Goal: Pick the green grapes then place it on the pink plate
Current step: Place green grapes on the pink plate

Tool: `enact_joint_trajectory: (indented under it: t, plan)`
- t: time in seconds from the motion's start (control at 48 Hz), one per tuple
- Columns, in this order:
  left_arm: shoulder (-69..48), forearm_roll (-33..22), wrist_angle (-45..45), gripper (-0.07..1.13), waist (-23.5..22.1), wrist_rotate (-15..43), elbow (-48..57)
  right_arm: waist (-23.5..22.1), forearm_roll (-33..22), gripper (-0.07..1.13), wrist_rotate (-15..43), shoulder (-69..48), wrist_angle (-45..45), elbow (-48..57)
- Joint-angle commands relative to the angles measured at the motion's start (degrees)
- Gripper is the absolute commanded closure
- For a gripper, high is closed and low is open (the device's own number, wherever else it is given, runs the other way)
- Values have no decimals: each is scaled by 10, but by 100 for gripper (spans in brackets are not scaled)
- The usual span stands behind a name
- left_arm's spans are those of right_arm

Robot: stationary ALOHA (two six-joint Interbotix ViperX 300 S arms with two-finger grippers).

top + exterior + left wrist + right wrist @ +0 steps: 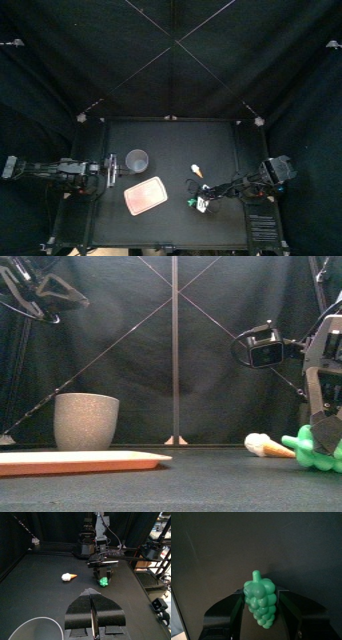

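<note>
grapes (315, 449), green, lie on the table (174, 140) well to the right of the pink tray (80, 462), not on it; the bunch rests low on the tabletop with its stem pointing away from the right wrist camera; the right gripper (325, 434) has its jaws set narrow, one along each side of the bunch and right against it, so it looks to be holding the grapes at table level; from the right wrist the bunch fills the gap between the two jaws; a toy ice-cream cone (269, 446) lies on its side behind the grapes, a short way off from them and apart from the tray, its white end toward the tray; a grey speckled cup (86, 421) stands upright behind the tray, toward the tray's left end, near it but not touching; the tray lies flat with nothing on it; the left gripper (91, 592) hangs to the left of the tray, above the cup's side of the table, its jaws pressed together with nothing between them; from its wrist the cup's rim shows close below it, and the cone and grapes lie well beyond.
</note>
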Motion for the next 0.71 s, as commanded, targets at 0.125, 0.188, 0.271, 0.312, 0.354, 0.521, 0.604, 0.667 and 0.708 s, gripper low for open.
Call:
enact_joint_trajectory:
  t: [0.125, 0.188, 0.271, 0.312, 0.354, 0.521, 0.604, 0.667, 0.708]
  plan:
    - [1, 1, -5, 95, -1, 1, -11, -9, -30, 46, -5, -15, 0, -54]
    - [1, 1, -7, 95, -1, 2, -11, -27, -56, 46, -6, -17, -2, -82]
    - [1, 4, -13, 95, 2, 3, -10, -54, -100, 46, -7, -12, -4, -129]
    - [1, 7, -18, 95, 3, 3, -9, -69, -133, 46, -7, -4, -4, -161]
    - [1, 8, -22, 95, 4, 3, -6, -80, -162, 46, -6, 8, -6, -186]
    - [1, 3, -36, 95, 16, 0, -3, -100, -240, 46, 0, 80, -17, -284]
    - [1, -1, -47, 95, 21, 1, -1, -100, -243, 46, -2, 130, -22, -338]
    - [0, -1, -58, 95, 23, 2, 1, -98, -245, 46, -2, 177, -16, -383]
    - [-1, 0, -65, 95, 24, 3, 3, -98, -247, 46, -2, 200, -6, -407]
